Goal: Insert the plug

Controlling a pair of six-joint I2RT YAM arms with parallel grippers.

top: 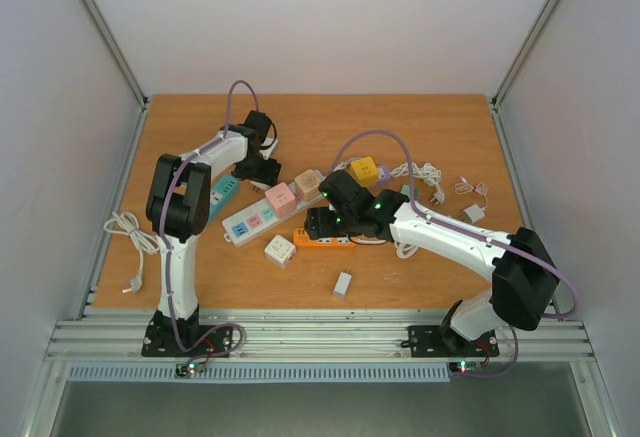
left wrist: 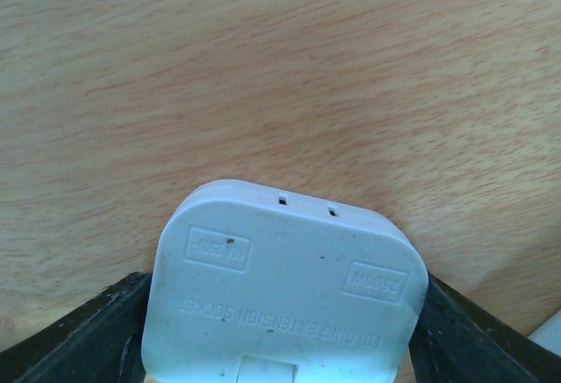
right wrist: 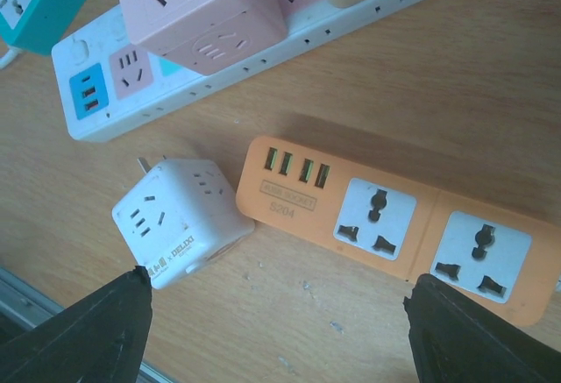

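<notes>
two end effectors work well apart here. the left end effector (left wrist: 280, 313) has its fingers (left wrist: 96, 330) set against both flanks of a white folding socket (left wrist: 280, 287), label side toward the camera. it appears to be gripping it close above the bench (left wrist: 263, 67), probably to reposition it. the right end effector (right wrist: 276, 287) hangs wide open and empty over the orange strip, beside the white cube plug (right wrist: 180, 221). that cube lies tipped on the bench, a prong showing at one corner, just beside the usb end of the orange strip (right wrist: 394, 230). the hover reads as lining up a grasp, since the cube is not yet seated in any outlet.
</notes>
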